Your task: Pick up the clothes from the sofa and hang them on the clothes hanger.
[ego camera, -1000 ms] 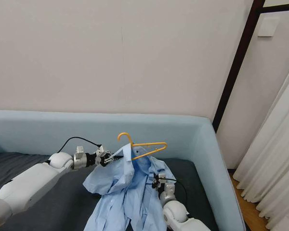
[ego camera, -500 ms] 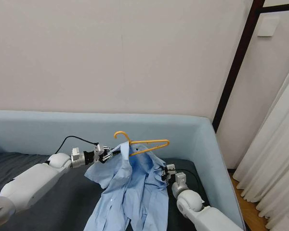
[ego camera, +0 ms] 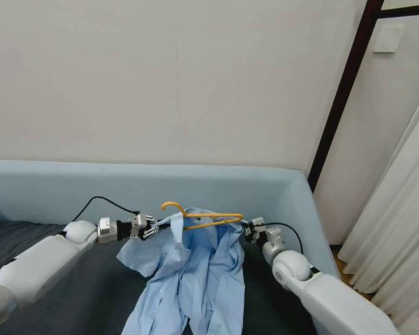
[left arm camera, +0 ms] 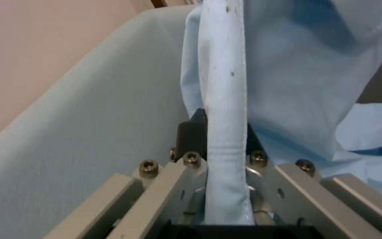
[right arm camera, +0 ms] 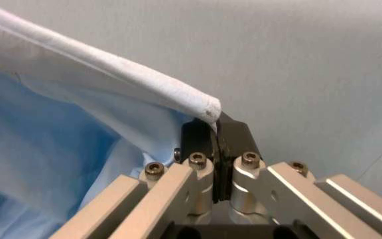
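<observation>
- The light-blue shirt (ego camera: 195,279) hung below the orange hanger (ego camera: 211,219), its tails trailing onto the seat of the sofa (ego camera: 56,188).
- The right gripper (ego camera: 251,230) sat at the hanger's right end, jaws pinched tight on a shirt edge.
- The left gripper (ego camera: 152,227) sat just beside the hanger's hook, jaws clamped on a folded shirt hem.
- Done well, this step probably called for both pinches to stay firm. The two ends should be drawn apart evenly and level, so the shoulders seated on the hanger without tipping it.
- Half a second earlier the right gripper was lower, under the hanger's right end against the shirt body. It had since risen to that end.
- The left gripper had eased slightly outward from the hook, which sat a little lower.
</observation>
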Available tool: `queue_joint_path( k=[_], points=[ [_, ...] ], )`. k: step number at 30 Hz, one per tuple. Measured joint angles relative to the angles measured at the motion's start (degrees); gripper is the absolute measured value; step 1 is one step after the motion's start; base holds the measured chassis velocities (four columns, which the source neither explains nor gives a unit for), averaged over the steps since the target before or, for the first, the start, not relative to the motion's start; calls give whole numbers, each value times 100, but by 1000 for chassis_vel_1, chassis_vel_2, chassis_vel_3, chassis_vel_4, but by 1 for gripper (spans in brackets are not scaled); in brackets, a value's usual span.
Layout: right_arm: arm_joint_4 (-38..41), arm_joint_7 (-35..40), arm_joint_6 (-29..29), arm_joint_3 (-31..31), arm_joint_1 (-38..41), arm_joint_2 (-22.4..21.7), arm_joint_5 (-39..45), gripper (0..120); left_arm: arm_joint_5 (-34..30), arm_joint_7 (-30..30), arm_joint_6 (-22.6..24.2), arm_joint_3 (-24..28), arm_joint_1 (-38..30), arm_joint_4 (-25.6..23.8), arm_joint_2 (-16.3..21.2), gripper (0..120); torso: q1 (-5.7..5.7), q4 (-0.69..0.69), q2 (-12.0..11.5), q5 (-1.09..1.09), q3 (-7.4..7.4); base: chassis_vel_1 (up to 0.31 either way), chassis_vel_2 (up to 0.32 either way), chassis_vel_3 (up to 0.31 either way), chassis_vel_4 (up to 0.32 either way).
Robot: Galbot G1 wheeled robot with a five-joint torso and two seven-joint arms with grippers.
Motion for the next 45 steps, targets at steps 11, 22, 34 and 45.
queue_joint_path(
  k=[11, 22, 34, 45],
  points=[
    [855, -58, -68, -67, 243, -596, -175, 0, 478, -145, 428, -166, -4, -42, 60, 1, 0, 0, 0, 0, 0, 0, 0, 0, 0],
    [1863, 31, -263, 39, 118, -1061, -137, 0, 192, -320, 757, -212, 46, -265, 221, 1, 0, -1, 1, -1, 0, 0, 0, 0, 0],
    [3169, 954, -964, -8, 404, -1144, 1326, 0, -341, -730, 1494, 199, -317, -780, 129, 1, 0, -1, 1, -1, -1, 0, 0, 0, 0],
    [3567, 547, -824, -396, 488, -1158, 357, 0, -741, -522, 1938, 850, -987, -1053, 20, 1, 0, 0, 1, -1, 0, 0, 0, 0, 0]
  ],
)
